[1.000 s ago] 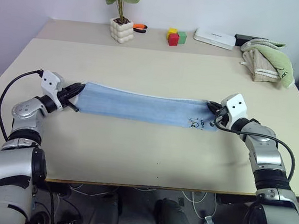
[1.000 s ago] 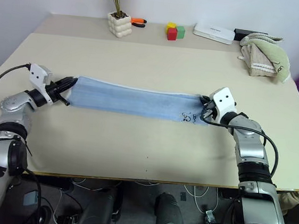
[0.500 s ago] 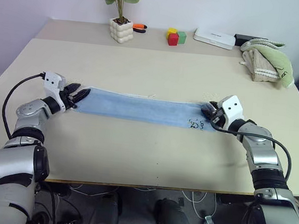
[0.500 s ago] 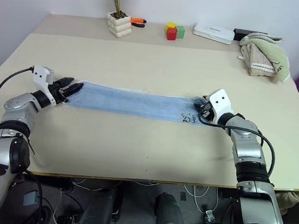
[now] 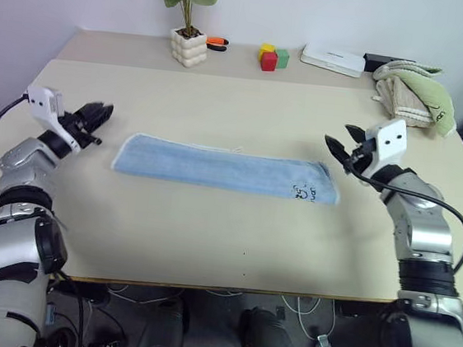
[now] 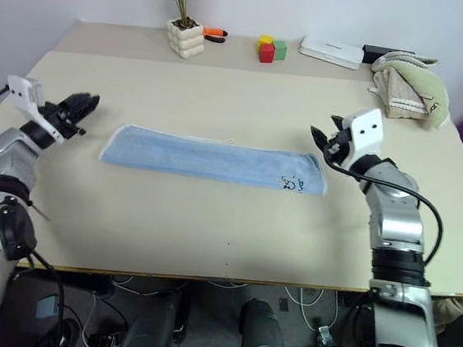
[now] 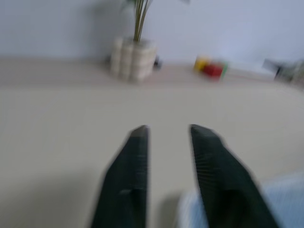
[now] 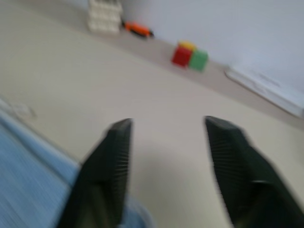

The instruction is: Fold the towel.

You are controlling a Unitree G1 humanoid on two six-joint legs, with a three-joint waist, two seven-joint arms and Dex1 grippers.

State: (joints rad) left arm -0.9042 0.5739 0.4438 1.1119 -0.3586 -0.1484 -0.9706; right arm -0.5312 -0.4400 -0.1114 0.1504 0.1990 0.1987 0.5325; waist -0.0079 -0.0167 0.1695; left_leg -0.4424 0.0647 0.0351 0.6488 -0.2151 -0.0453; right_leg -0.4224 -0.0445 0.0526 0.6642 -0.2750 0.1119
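Both claws hover raised off either end of the flat towel [image 5: 224, 169], left claw [image 5: 97, 115] and right claw [image 5: 339, 148] parted, empty.

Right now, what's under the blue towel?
The blue towel lies flat on the beige table. Whatever its folded layers cover is hidden.

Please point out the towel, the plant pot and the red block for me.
towel [image 5: 216, 165], left eye view, middle of the blue cloth.
plant pot [image 5: 187, 47], left eye view, front of the white pot.
red block [image 5: 268, 60], left eye view, its front face.
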